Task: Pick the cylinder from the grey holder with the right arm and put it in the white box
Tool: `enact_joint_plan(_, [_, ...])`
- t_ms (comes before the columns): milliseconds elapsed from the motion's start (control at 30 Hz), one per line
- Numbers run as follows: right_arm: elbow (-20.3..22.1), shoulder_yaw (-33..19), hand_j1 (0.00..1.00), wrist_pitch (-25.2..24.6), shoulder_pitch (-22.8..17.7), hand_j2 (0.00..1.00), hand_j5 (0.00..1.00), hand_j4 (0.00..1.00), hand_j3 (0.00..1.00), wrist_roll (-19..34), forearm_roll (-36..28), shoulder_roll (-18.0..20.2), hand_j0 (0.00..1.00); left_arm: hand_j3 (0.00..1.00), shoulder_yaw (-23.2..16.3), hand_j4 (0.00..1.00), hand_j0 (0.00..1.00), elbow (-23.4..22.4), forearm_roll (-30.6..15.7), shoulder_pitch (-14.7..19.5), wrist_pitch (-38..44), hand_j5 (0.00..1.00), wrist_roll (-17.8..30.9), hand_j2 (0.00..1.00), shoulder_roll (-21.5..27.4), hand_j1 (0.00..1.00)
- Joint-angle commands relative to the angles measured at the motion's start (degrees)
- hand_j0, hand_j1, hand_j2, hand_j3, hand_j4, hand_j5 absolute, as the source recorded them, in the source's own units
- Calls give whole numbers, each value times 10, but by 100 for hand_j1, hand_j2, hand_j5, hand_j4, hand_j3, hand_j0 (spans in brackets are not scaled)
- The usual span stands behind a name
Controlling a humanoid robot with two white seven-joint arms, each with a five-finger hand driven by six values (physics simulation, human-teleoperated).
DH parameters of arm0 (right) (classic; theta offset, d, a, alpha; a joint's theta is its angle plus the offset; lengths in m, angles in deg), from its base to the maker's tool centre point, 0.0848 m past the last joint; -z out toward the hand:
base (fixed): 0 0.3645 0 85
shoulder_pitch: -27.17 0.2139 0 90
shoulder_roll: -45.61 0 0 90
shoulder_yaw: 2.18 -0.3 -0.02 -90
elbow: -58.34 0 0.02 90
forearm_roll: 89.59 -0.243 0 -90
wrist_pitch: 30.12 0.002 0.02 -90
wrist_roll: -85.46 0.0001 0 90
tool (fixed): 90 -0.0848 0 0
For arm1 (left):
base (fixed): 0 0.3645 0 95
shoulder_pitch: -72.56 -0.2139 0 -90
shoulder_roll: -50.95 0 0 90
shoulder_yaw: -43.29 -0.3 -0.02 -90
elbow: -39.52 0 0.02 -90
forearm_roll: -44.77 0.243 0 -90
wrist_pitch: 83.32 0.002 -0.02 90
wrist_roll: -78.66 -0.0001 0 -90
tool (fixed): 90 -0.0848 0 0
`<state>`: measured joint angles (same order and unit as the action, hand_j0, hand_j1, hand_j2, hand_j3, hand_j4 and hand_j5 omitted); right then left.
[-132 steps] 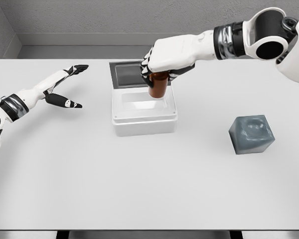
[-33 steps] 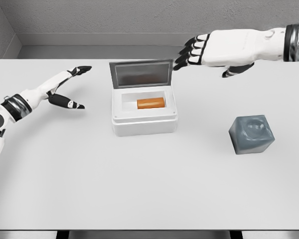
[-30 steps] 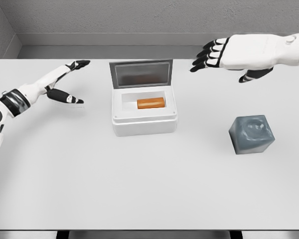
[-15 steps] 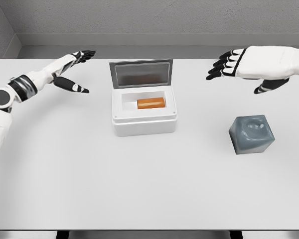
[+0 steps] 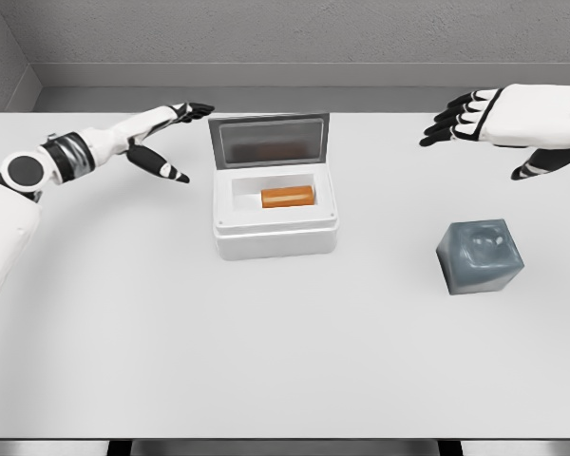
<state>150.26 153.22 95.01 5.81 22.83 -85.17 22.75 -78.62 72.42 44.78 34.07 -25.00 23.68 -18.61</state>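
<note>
Two hands above a white desk (image 5: 266,351), both empty. Orange cylinder (image 5: 287,197) lying on its side inside the white box (image 5: 275,236), lid (image 5: 271,141) raised upright at the rear. Right hand (image 5: 513,119) in the air at upper right — fingers (image 5: 456,119) extended and spread, holding nothing — above and beyond the grey holder (image 5: 479,256). Left hand (image 5: 166,142) just left of the lid, fingers (image 5: 195,110) stretched out, thumb apart, nothing grasped.

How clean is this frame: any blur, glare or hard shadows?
Head view: sharp overall, flat even lighting; only soft shadows beside the white box and grey holder; dull reflection on the box lid; the cylinder reads clearly.
</note>
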Motion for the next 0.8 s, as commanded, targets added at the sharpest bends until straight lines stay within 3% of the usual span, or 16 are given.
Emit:
enact_joint_plan(0, [0, 0, 100, -1, 0, 100, 100, 100, 100, 0, -5, 1, 100, 100, -10, 100, 100, 17, -5, -1, 1, 100, 0, 100, 3, 100])
enact_joint_plan(333, [0, 1, 100, -1, -3, 100, 100, 100, 100, 0, -5, -5, 100, 100, -11, 100, 100, 64, -11, -12, 1, 100, 0, 100, 20, 100])
enact_joint_plan(600, [0, 3, 100, -1, -4, 100, 100, 100, 100, 1, -5, -5, 100, 100, -11, 100, 100, 149, -32, -47, 4, 100, 0, 100, 60, 100])
enact_joint_plan(767, [0, 3, 100, -1, -4, 100, 100, 100, 100, 1, -5, -6, 100, 100, -11, 100, 100, 159, -32, -49, 4, 100, 0, 100, 60, 100])
